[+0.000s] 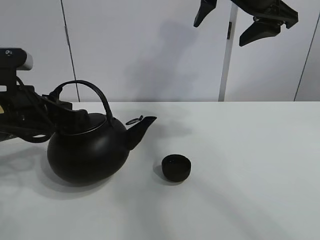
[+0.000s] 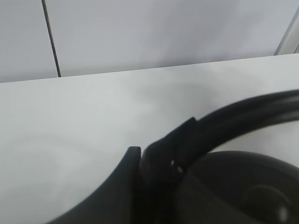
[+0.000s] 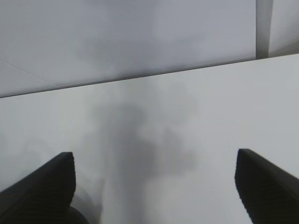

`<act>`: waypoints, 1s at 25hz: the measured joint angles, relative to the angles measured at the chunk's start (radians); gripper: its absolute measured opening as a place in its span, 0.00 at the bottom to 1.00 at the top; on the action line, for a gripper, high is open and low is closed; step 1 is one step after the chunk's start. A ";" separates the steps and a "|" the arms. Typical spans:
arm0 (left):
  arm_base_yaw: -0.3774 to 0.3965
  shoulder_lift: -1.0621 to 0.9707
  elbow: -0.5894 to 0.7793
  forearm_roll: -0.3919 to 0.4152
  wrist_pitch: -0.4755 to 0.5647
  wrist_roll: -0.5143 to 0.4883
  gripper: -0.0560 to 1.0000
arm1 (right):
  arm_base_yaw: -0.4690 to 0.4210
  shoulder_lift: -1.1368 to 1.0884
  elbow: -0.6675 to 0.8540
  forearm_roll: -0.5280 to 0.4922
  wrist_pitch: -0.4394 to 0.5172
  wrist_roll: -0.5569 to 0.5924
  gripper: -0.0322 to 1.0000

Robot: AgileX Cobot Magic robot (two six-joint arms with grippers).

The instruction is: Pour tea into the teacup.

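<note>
From the high camera, the black kettle (image 1: 87,150) sits on the white bench (image 1: 240,200) at the left, its spout (image 1: 141,129) pointing toward the teacup (image 1: 176,167), which stands upright just beside the kettle on the spout's side, apart from it. The left end effector (image 1: 64,106) reaches in from the left edge at the base of the kettle's arched handle (image 1: 95,95), but here cables and dark parts blur together and the grip is hard to read. The left wrist view settles it: the left end effector (image 2: 159,163) is pressed together on the handle (image 2: 247,114), with the kettle's rounded body (image 2: 243,186) below; the teacup lies outside this view. The right end effector (image 1: 240,22) hangs high at the upper right, well apart from both objects. Its wrist view shows the right end effector (image 3: 154,186) with fingers (image 3: 46,182) spread wide over bare bench (image 3: 154,116), holding nothing.
</note>
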 joint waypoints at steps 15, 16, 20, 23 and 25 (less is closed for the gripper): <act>0.000 0.034 0.003 0.040 -0.026 -0.015 0.14 | 0.000 0.000 0.000 0.000 0.000 0.000 0.65; 0.000 0.034 0.003 0.041 -0.027 -0.015 0.14 | 0.000 0.000 0.000 0.000 0.000 0.000 0.65; 0.000 0.034 0.003 0.043 -0.027 -0.015 0.14 | 0.000 0.000 0.000 -0.001 0.000 0.000 0.65; 0.000 0.034 0.003 0.044 -0.027 -0.015 0.14 | 0.000 0.000 0.000 -0.001 0.000 0.000 0.65; 0.000 0.034 0.003 0.047 -0.027 -0.015 0.14 | 0.000 0.000 0.000 -0.001 0.000 0.000 0.65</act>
